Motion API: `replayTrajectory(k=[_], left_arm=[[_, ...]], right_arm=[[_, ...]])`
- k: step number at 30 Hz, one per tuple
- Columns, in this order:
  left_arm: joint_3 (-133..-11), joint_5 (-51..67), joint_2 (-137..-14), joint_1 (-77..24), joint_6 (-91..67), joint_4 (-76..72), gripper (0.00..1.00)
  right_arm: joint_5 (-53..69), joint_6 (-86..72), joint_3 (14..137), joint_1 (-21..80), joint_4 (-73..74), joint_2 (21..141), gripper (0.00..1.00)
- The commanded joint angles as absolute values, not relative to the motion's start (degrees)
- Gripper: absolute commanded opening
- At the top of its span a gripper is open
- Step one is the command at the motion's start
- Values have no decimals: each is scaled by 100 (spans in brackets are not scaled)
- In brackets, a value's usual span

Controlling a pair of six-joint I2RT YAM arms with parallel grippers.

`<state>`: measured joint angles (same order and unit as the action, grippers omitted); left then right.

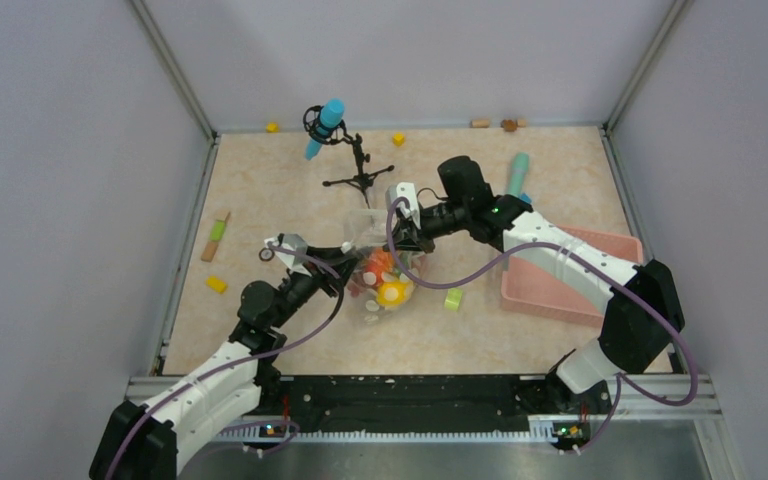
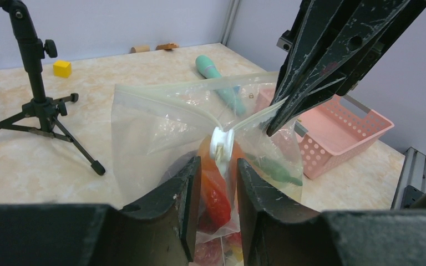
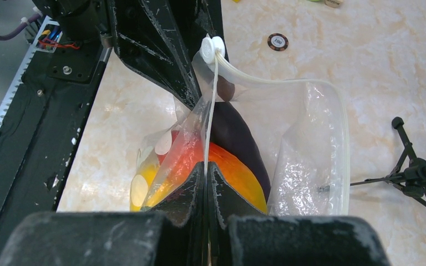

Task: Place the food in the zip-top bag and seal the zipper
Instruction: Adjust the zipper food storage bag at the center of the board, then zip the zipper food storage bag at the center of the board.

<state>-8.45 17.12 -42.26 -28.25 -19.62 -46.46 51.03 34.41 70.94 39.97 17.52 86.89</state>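
From above, the bag (image 1: 370,235) of food (image 1: 392,292) sits mid-table, with open floor toward 6 o'clock and a basket (image 1: 550,298) at 3. In the left wrist view, the left gripper (image 2: 217,166) straddles the bag's edge, and I cannot tell whether it grips. In the right wrist view, the right gripper (image 3: 206,169) is clamped on the zipper (image 3: 212,105).

Overhead now: a beige, marble-patterned table (image 1: 280,210) fills the middle, evenly lit, with only soft shadows on it. Plain pale lilac-grey panels box it in, with the left wall (image 1: 60,200), the back wall (image 1: 410,60) and the right wall (image 1: 730,150). One aluminium post climbs from the far left corner (image 1: 173,70), another from the far right corner (image 1: 646,60). A black base strip (image 1: 410,395) runs along the near edge, with a brushed metal ledge (image 1: 440,460) below it.
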Motion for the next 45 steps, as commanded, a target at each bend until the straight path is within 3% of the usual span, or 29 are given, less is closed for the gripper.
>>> replayTrajectory(k=[1,5,9,17,22,27,31,38,45], left_arm=[[-933,1965,-4247,-2826,-1974,-5154,35],[-958,1998,-4242,-2827,-1919,-5111,22],[-950,2006,-4190,-2826,-1881,-5011,0],[-840,2228,-3862,-2827,-1767,-4924,0],[-1351,3144,-3821,-2834,-1332,-4027,0],[-2066,3861,-4198,-2840,-962,-3061,0],[-2266,3925,-4384,-2853,-958,-2911,0],[-2373,4027,-4325,-2885,-850,-2602,0],[-2439,4014,-4198,-2914,-716,-2312,0]], right_arm=[[5251,3529,7278,4023,1690,8641,0],[5246,3558,7286,4025,1735,8631,0],[5124,3519,7295,4028,1731,8601,0],[4438,3543,7183,3927,1718,8342,0],[4457,4308,6890,3902,1865,8056,2],[5101,4688,6632,3908,1942,7628,43],[5632,4781,6227,3998,1580,7231,54],[5973,2571,5778,4123,-683,7138,56],[6006,2409,6321,4310,-318,7853,53]])
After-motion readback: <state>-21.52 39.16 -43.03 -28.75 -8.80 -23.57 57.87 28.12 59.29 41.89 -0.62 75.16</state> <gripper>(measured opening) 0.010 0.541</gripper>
